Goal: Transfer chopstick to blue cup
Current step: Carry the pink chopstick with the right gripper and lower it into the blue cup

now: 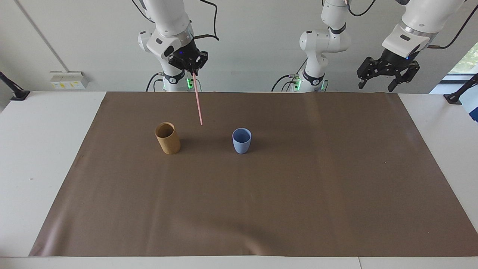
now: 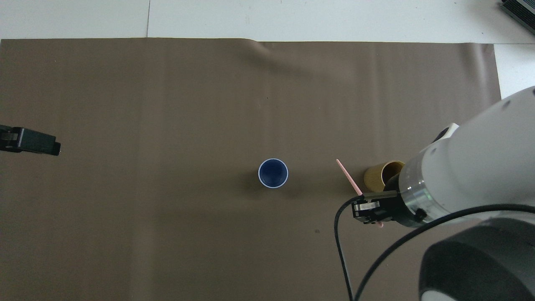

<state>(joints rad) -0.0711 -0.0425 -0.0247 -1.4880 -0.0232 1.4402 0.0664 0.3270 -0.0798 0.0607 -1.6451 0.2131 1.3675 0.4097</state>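
My right gripper [image 1: 193,71] [image 2: 373,209] is up in the air and shut on the top end of the pale-pink chopstick [image 1: 197,99] [image 2: 348,177]. The stick hangs down slightly tilted over the mat, between the tan cup and the blue cup [image 1: 241,140] [image 2: 273,173], touching neither. The blue cup stands upright near the mat's middle with nothing in it. My left gripper [image 1: 378,84] [image 2: 54,147] waits raised and open over the left arm's end of the table.
A taller tan-brown cylindrical cup [image 1: 167,138] [image 2: 379,177] stands beside the blue cup, toward the right arm's end. A brown mat [image 1: 261,209] covers most of the white table [image 1: 33,149]. In the overhead view the right arm's body hides part of the tan cup.
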